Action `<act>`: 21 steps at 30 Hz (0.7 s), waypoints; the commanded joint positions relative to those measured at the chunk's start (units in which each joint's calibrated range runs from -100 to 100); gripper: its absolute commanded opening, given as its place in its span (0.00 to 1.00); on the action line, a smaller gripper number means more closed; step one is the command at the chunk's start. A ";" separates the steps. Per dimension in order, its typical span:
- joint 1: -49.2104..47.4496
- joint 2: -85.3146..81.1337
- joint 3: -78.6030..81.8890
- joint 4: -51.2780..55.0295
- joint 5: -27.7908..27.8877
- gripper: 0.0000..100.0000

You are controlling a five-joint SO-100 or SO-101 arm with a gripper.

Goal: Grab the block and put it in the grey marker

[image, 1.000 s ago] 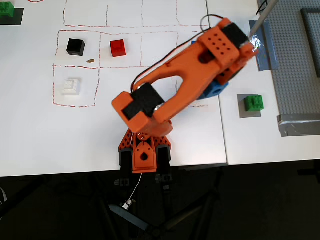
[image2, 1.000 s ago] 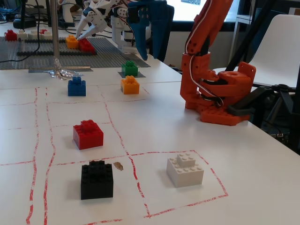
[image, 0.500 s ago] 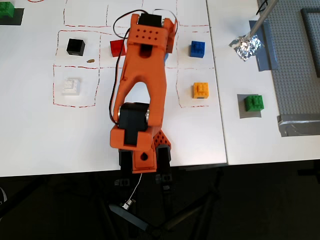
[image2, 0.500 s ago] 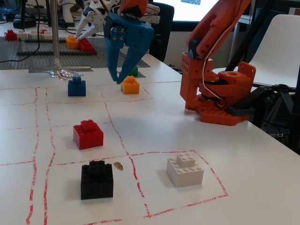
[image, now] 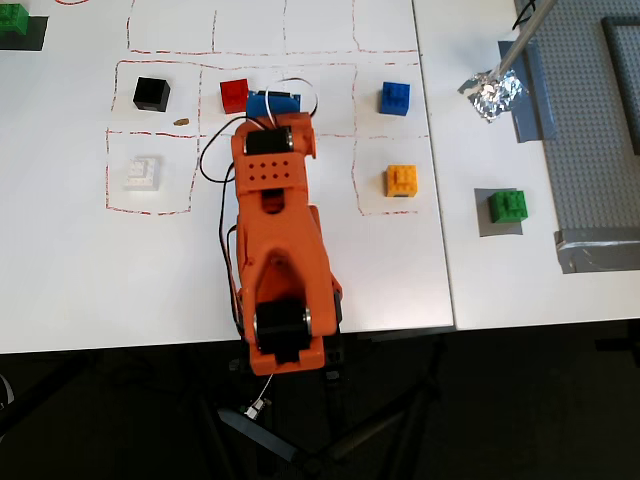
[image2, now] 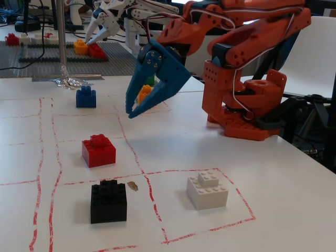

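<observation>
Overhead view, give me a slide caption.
Orange arm over the red-lined grid; green block already sits on the grey marker.

From my remote station I see an arm (image: 275, 250) of matt orange plastic, faintly ridged like printed parts, carrying a gripper (image2: 131, 113) of smoother blue plastic with a slight sheen. The table (image: 80, 290) is a smooth, matt white sheet, marked with rough red lines. The block (image: 509, 205) is glossy green moulded plastic, sitting on the grey marker (image: 487, 226), a flat, dull patch. The red brick (image2: 98, 150), blue brick (image2: 86, 97), black brick (image2: 108, 201) and white brick (image2: 207, 189) show the same hard, shiny plastic. Crumpled silver foil (image: 492, 92) glints metallic at the base of a smooth metal rod (image2: 61, 37). The studded baseplate (image: 590, 130) is matt grey plastic.
</observation>
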 commanded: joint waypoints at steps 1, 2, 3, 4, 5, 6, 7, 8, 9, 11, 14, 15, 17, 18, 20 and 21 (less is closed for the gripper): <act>-1.11 -7.58 2.91 -1.57 -0.63 0.00; -0.67 -9.39 4.81 -1.32 -0.59 0.00; -0.14 -11.20 6.36 -0.83 -0.54 0.00; 0.22 -12.93 7.72 -0.18 -0.44 0.00; 0.48 -14.65 8.80 0.72 -0.34 0.00; 0.48 -16.46 9.44 1.62 -0.34 0.00; 0.48 -18.01 9.98 2.35 -0.20 0.00; 0.22 -19.22 10.34 2.84 0.00 0.00; -0.14 -20.16 10.71 3.17 0.24 0.00; -0.22 -21.72 11.89 3.33 0.29 0.00; 0.57 -25.16 13.61 4.39 -0.39 0.00; 0.66 -26.11 13.79 4.88 -0.44 0.00; 0.66 -27.92 14.33 5.86 -0.39 0.00; 0.75 -28.78 14.52 6.35 -0.39 0.00; 0.83 -30.33 14.70 7.74 -0.10 0.00; 0.83 -31.02 14.70 8.55 0.00 0.00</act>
